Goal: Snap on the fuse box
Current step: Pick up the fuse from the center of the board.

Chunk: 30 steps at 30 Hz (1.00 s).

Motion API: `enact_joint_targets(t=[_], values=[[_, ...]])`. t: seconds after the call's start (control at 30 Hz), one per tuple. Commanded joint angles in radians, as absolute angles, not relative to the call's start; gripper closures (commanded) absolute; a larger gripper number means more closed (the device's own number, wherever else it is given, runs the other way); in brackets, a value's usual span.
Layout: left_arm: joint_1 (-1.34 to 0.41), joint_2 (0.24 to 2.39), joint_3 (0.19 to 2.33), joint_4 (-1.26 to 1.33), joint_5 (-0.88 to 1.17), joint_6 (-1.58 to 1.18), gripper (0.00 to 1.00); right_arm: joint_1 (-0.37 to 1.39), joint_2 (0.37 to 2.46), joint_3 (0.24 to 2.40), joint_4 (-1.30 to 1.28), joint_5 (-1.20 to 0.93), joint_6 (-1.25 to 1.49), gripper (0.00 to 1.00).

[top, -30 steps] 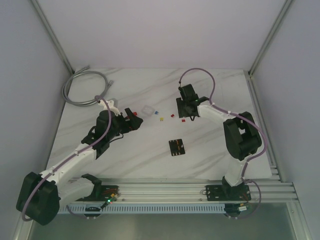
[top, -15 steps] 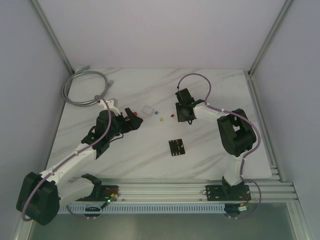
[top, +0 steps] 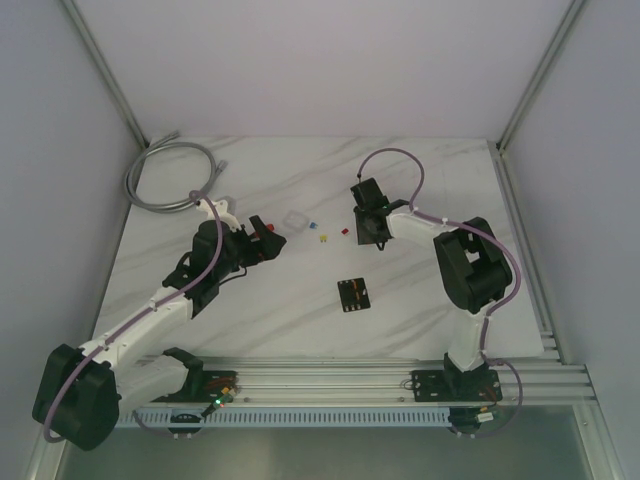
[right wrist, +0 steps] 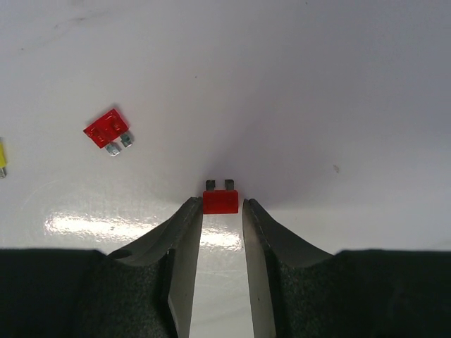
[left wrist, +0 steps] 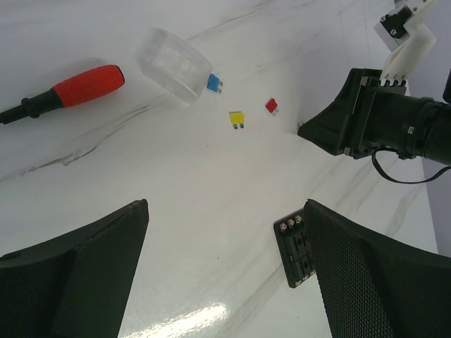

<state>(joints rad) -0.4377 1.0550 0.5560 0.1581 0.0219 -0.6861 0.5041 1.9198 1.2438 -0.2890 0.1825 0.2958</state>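
Grip quality matters most now: my right gripper [right wrist: 221, 206] has its jaws narrowed around a red fuse [right wrist: 220, 202] lying flat on the table [right wrist: 331, 77]. The tips sit at its two sides and its blades point away from the jaws, but I cannot tell whether they pinch it or merely touch. I judge the good way is to hold square on the plastic body, never the blades, and lift straight without letting it twist. That way the blades can meet a slot in the fuse box [top: 353, 294], which lies well apart, behind these jaws. The right wrist view gives me that contact, plus a second red fuse [right wrist: 107, 130] ahead and left of the jaws, but no fuse box. The left wrist view shows my left gripper [left wrist: 225, 215] with jaws wide apart and empty. There the fuse box is just beside its right finger, with a yellow fuse [left wrist: 237, 118], blue fuse [left wrist: 214, 84], cover [left wrist: 173, 62] and tool [left wrist: 84, 83] ahead. The top view shows both arms and the fuse box together.
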Motion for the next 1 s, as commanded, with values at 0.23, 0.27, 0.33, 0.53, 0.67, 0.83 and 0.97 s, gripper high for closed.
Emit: enact_joint_targets(t=[0.23, 0.27, 0.33, 0.53, 0.67, 0.83, 0.97], values=[[-0.431, 1.052, 0.585, 0.158, 0.030, -0.682, 0.00, 0.506, 1.979, 1.221, -0.327, 0.226, 0.325, 0.68], [-0.432, 1.052, 0.585, 0.158, 0.031, -0.682, 0.00, 0.506, 1.981, 1.221, -0.327, 0.226, 0.325, 0.69], [-0.432, 1.053, 0.587, 0.159, 0.032, -0.682, 0.00, 0.506, 1.983, 1.220, -0.327, 0.225, 0.324, 0.71], [-0.431, 1.067, 0.589, 0.170, 0.052, -0.696, 0.00, 0.513, 1.939, 1.196, -0.311, 0.209, 0.300, 0.80], [-0.432, 1.081, 0.595, 0.191, 0.088, -0.711, 0.00, 0.529, 1.867, 1.175, -0.300, 0.179, 0.262, 0.82], [-0.431, 1.109, 0.608, 0.223, 0.134, -0.739, 0.00, 0.569, 1.752, 1.128, -0.253, 0.095, 0.203, 0.86], [-0.432, 1.147, 0.623, 0.257, 0.187, -0.766, 0.02, 0.606, 1.654, 1.089, -0.206, 0.016, 0.153, 0.86]])
